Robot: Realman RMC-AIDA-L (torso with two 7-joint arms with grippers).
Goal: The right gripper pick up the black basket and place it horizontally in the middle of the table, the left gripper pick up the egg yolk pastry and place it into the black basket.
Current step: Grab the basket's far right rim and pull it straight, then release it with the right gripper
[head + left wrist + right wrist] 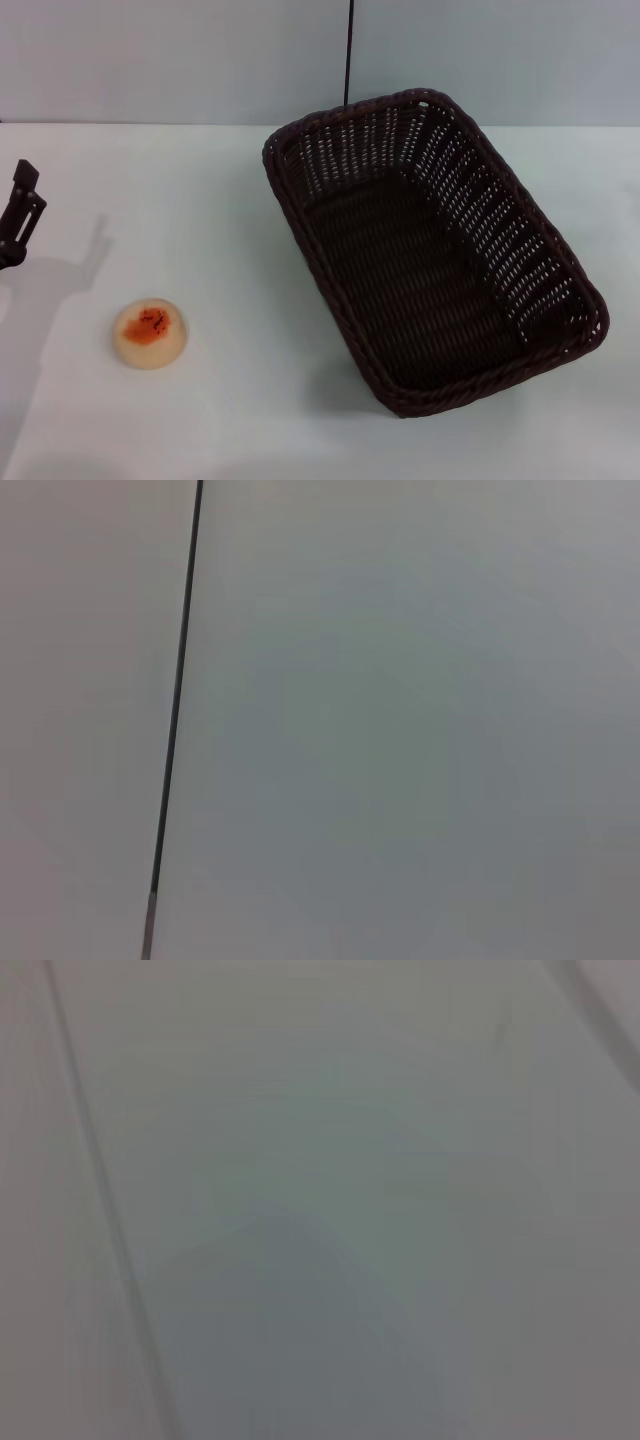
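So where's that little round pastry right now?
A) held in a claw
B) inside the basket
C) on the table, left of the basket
C: the egg yolk pastry sits on the bare table, apart from the black basket, which holds nothing.

white table (230, 420), black basket (430, 250) askew, egg yolk pastry (150, 333) well apart

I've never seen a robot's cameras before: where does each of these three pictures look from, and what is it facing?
Head view: from the robot's head, down onto the table with the black basket, the egg yolk pastry and the left gripper at the left edge.
Left wrist view: a plain pale surface crossed by a dark line; no fingers show.
Right wrist view: a plain pale surface; no robot parts.
Shared: head and left wrist views both show a thin dark line.
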